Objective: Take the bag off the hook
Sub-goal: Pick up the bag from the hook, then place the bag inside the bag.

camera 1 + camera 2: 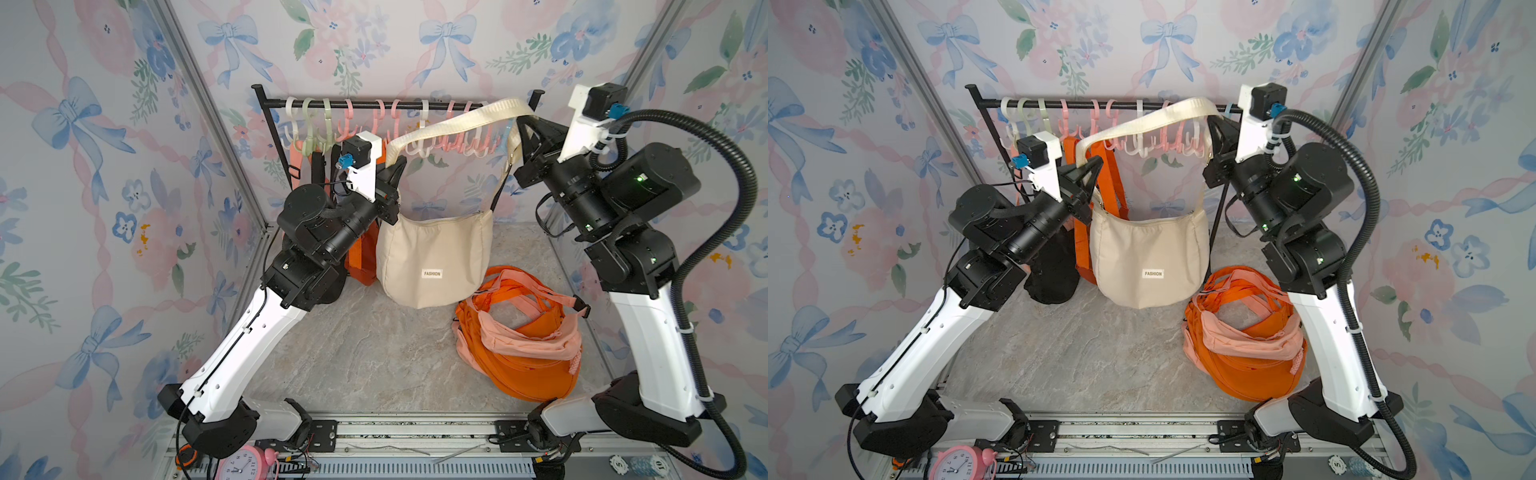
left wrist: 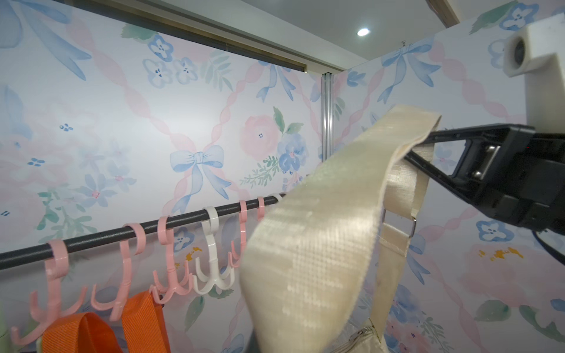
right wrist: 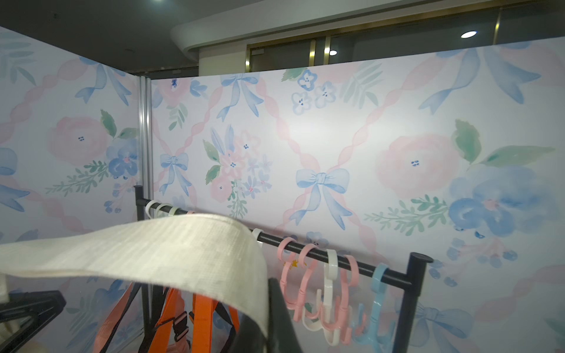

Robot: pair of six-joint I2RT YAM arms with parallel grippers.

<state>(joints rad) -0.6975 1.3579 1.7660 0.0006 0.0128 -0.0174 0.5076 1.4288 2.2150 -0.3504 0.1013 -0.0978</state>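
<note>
Cream strap [image 3: 137,247] arched above the hooks [image 2: 211,241], seemingly lifted free, jaws of left gripper [image 1: 398,163] and right gripper [image 1: 523,124] clamped on it, cream bag [image 1: 432,257] dangling between them near the tabletop [image 1: 353,353]; carrying clear and setting down probably remaining.

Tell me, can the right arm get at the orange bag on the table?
Probably not yet. Its jaws are shut on the cream strap up by the rail. The orange bag lies in the open near its base, so the way looks free once it lets go.
</note>
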